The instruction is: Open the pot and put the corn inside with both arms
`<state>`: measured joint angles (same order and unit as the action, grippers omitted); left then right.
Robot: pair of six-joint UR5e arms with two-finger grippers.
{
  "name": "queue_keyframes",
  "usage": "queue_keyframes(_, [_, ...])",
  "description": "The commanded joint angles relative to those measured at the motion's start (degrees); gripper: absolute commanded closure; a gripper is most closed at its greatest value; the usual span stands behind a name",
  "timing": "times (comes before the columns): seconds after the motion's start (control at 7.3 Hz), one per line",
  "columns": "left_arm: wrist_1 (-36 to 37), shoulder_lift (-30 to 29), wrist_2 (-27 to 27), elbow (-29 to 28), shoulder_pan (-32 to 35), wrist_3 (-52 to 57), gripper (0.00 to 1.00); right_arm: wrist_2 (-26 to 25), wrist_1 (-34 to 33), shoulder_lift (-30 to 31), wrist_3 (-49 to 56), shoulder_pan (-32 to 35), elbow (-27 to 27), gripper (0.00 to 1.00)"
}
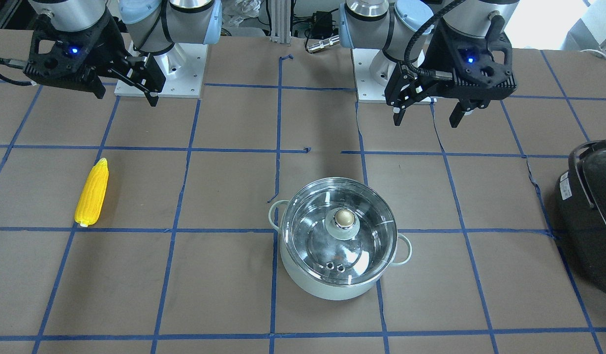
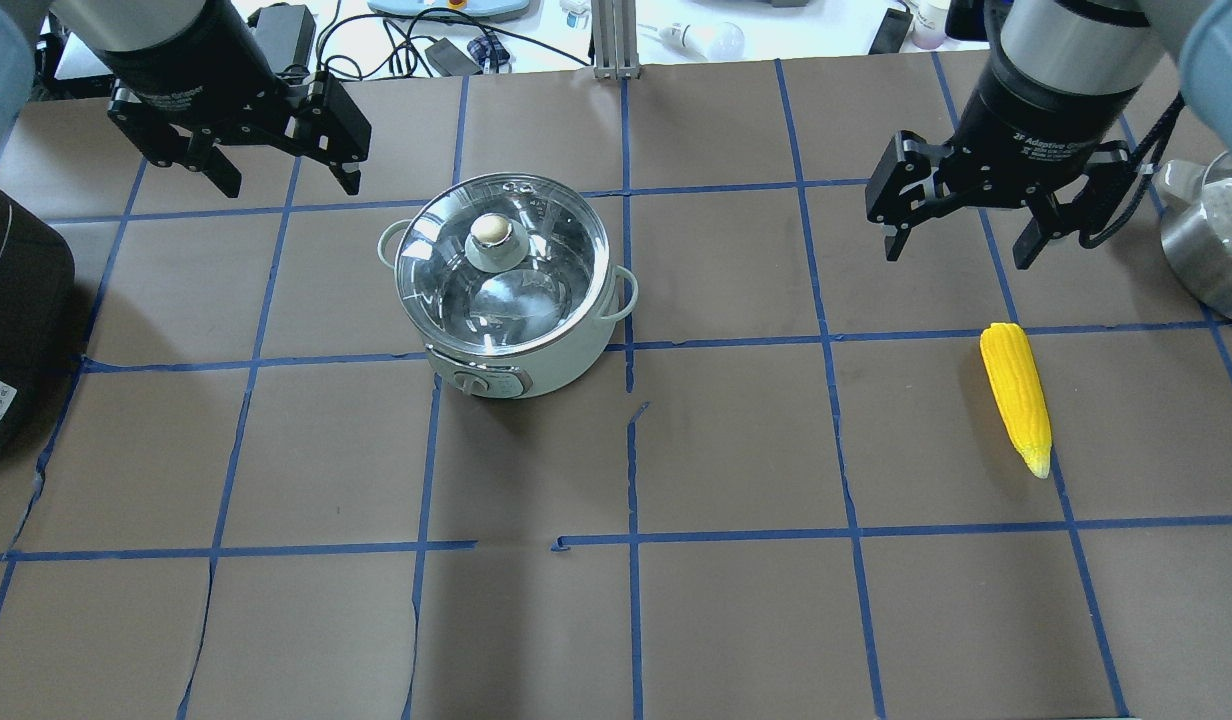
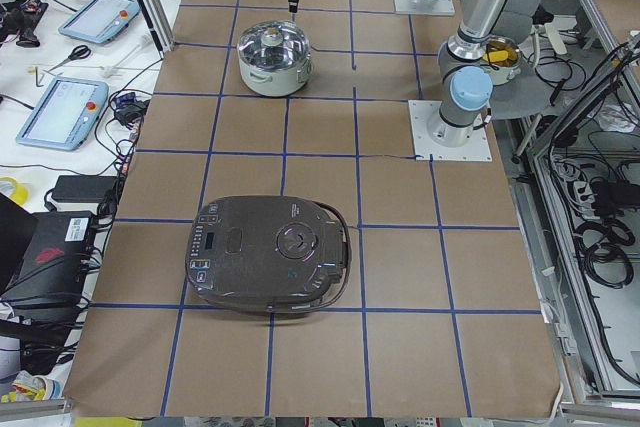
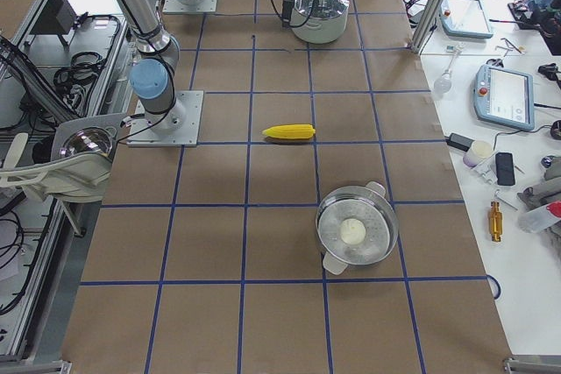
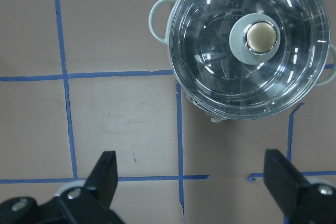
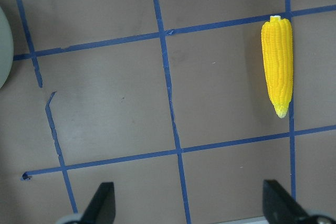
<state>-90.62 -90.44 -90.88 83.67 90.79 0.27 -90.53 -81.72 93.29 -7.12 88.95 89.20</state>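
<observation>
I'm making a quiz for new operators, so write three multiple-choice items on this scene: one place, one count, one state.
1. The bright yellow toy corn cob lies on the robot's: A left B right C centre
2. Loop handles on the round pale mint-white pot: A one B two C four
3. Its clear glass gold-knobbed lid is: A on the pot B lying beside it C gripped

1 B, it lies by the right gripper. 2 B, one loop shows each side. 3 A, it covers the rim.
</observation>
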Motion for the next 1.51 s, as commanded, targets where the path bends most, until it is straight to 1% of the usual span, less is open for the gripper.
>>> queue_keyframes(0.0, [0.0,-0.34,0.09,0.0,0.0,-0.1,0.01,-0.08,-0.02,-0.13,0.0,0.0,0.01,0.0])
queue_keyframes(0.96, [0.0,-0.87,0.18,-0.43,0.0,-0.18,0.0,-0.08,-0.55,-0.13,-0.09,0.0,-0.08,0.0])
queue_keyframes(1.1, [0.43,-1.83,0.44,-0.44,0.18,-1.92,0.0,-0.08,-0.63,-0.22,0.0,-0.09,0.0,0.0])
queue_keyframes(1.23, [4.96,-3.93,1.58,-0.44,2.09,-2.99,0.0,-0.08,-0.9,-0.22,0.0,-0.09,0.01,0.0])
queue_keyframes(1.37, [7.36,-7.43,1.41,-0.44,4.64,-5.0,0.0,-0.08,-0.46,-0.48,0.7,-0.7,0.01,0.0])
